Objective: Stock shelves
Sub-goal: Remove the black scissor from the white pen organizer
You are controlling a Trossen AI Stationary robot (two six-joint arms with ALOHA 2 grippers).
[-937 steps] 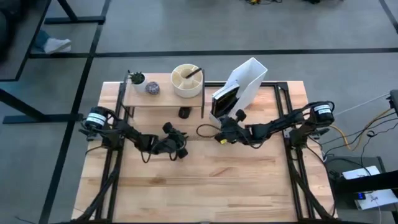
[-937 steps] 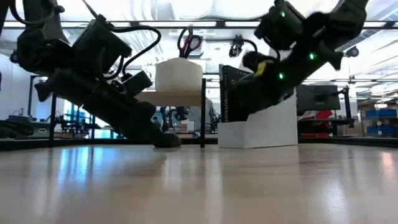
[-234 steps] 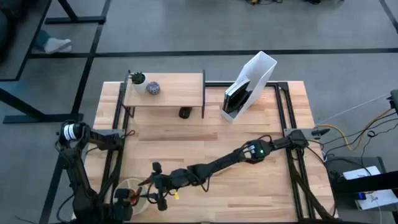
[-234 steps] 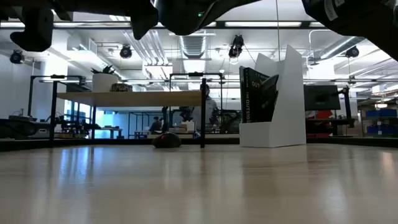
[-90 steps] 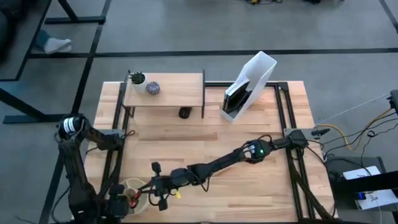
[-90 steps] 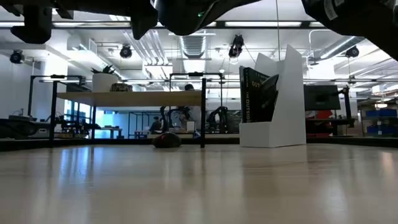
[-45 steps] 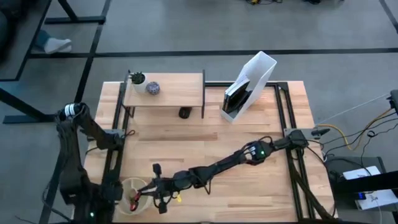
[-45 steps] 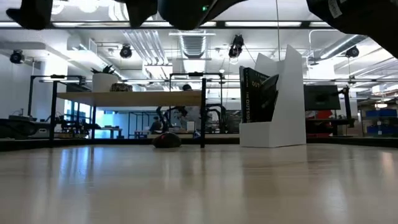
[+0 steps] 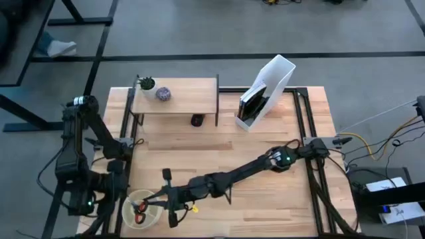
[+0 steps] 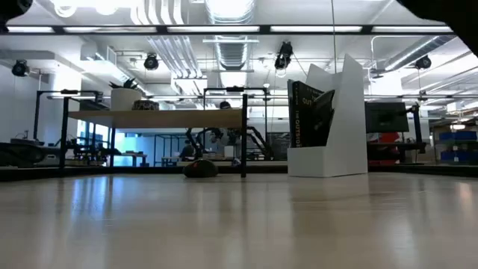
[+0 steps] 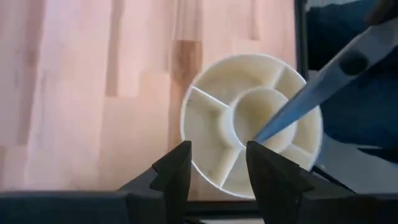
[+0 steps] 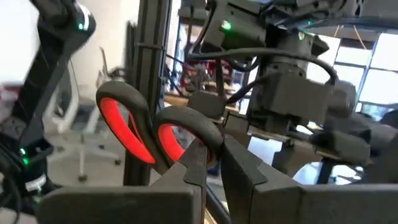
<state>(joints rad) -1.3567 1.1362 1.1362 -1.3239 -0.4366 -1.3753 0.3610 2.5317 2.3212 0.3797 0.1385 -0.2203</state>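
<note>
1. Grey floor surrounds a light-wood butcher-block surface (image 9: 265,192), seen from above.
2. At the far left of the overhead frame, the left arm stands folded beside the surface's edge. Its tool (image 11: 217,157) hangs over the near rim of a round cream organiser with divided compartments (image 9: 136,202), at the lower left. The fingers are spread apart with nothing clamped between them.
3. Left of centre at the top stands the low riser shelf with a light-wood top and thin black legs (image 9: 189,96). A small potted plant in a white pot (image 9: 146,84) and a small grey ball (image 9: 163,94) sit at its left end. A small dark object (image 9: 196,120) lies on the surface under its front edge.
4. From the right, the right arm stretches low across the surface towards the organiser. Its tool (image 12: 214,149) is clenched on a pair of red-handled scissors (image 12: 140,134). In the left wrist view, the blade tip sits in the organiser's centre cup.
5. Right of the shelf, a white angled file holder (image 9: 269,83) holds dark books.
</note>
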